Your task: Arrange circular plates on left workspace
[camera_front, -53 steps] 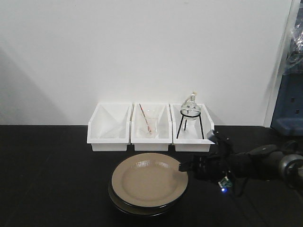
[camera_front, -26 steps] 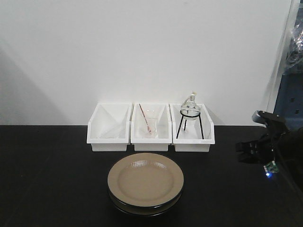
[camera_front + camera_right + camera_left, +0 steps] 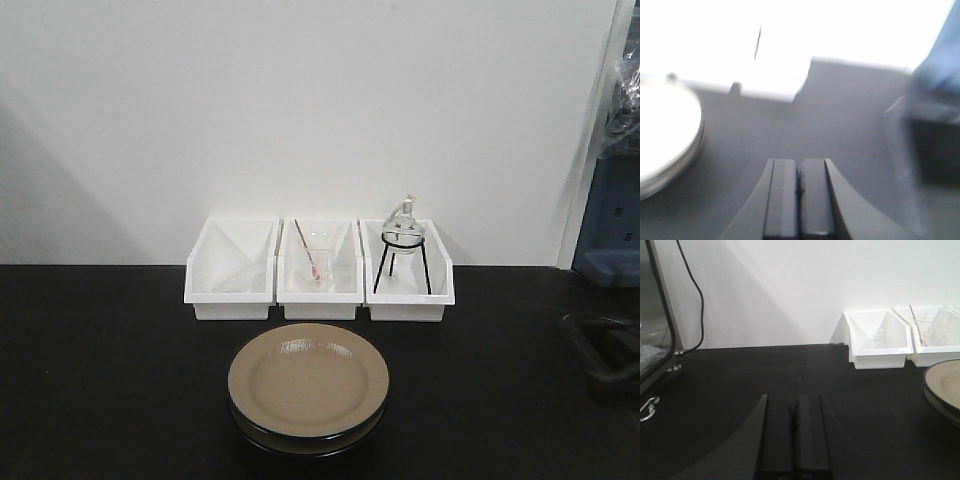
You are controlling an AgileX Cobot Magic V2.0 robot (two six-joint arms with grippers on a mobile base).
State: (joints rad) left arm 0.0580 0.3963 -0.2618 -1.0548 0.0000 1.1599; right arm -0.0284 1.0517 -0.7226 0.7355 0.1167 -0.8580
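Observation:
Two tan plates with dark rims lie stacked (image 3: 308, 385) on the black countertop (image 3: 100, 380), in front of the middle white bin. The stack also shows at the right edge of the left wrist view (image 3: 946, 386) and, washed out, at the left of the right wrist view (image 3: 662, 137). My left gripper (image 3: 796, 397) is shut and empty, high over bare countertop to the left of the plates. My right gripper (image 3: 800, 162) is shut and empty, well to the right of the stack. In the front view it is only a dark blur (image 3: 606, 358) at the right edge.
Three white bins (image 3: 318, 270) stand in a row against the wall behind the plates. The middle one holds a beaker with a rod (image 3: 314, 262); the right one holds a round flask on a black tripod (image 3: 402, 238). A blue cabinet (image 3: 610, 220) stands at the far right.
My right gripper has pulled away from the plate rim to the far right edge of the front view. The top plate settled slightly left on the stack. The left arm shows no earlier frame.

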